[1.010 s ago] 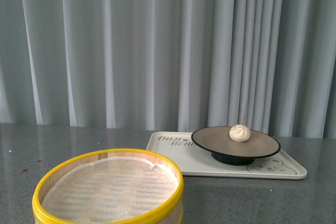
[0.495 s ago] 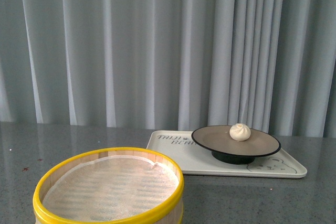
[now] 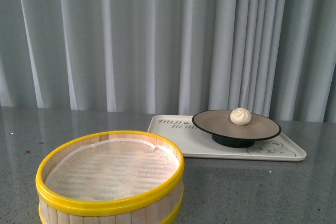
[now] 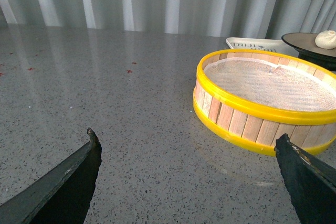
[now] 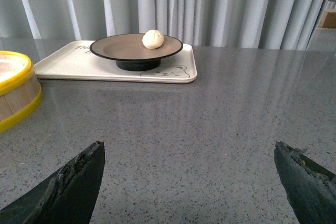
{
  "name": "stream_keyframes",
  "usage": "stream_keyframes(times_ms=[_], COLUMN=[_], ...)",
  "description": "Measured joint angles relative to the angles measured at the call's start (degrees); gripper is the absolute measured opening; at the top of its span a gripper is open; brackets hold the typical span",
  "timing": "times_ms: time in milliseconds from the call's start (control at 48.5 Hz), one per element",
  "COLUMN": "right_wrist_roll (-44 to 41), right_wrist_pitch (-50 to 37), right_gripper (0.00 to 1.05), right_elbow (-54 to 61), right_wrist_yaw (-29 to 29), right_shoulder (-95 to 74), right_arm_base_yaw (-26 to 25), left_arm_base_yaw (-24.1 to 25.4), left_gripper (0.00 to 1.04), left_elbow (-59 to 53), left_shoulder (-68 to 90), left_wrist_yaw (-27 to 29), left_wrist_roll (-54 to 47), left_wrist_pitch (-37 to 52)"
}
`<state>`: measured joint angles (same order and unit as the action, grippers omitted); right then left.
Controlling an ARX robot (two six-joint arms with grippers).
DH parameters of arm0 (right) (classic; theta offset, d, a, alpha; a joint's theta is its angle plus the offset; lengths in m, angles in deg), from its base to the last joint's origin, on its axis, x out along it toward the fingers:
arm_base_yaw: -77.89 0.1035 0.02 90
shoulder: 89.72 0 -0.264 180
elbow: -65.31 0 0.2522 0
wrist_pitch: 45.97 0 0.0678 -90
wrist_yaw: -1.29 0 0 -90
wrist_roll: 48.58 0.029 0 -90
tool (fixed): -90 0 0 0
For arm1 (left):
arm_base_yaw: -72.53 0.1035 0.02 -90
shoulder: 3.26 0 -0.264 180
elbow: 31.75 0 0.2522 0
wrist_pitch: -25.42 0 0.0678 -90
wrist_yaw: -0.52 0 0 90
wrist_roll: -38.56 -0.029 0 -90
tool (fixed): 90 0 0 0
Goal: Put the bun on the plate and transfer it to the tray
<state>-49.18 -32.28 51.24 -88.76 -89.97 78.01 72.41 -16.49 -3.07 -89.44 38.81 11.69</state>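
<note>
Nearest you in the front view: steamer basket (image 3: 111, 176) at about 7 o'clock, yellow rim, white cloth liner, nothing in it. It sits on the grey speckled table (image 3: 252, 192), apart from the tray.

Left gripper (image 4: 186, 174) hangs over bare table with its jaws spread wide, nothing between them; basket just beyond one fingertip. Right gripper (image 5: 189, 179) likewise released, fingers wide over open tabletop, nothing between it and the tray.

Farther, around 2 o'clock: tray (image 3: 173, 142), long axis running 9 to 3 o'clock, lettering at its 9 o'clock end. Plate (image 3: 220, 123) stands level on the tray. Bun (image 3: 241, 116) rests upright on the plate, toward its far rim.

Curtain (image 3: 157, 40) behind everything.
</note>
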Motion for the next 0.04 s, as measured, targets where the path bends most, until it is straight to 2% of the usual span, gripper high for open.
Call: stream_keyframes(times_ms=[41], right_wrist_roll=[0.0], right_wrist_pitch=[0.0], right_gripper=[0.96], right_elbow=[0.0], right_wrist_yaw=[0.0], right_shoulder=[0.0], right_arm_base_yaw=[0.0], left_arm_base_yaw=[0.0], left_gripper=[0.98], left_elbow=[0.0], left_shoulder=[0.0], left_wrist_yaw=[0.0], left_wrist_roll=[0.0], left_wrist_pitch=[0.0])
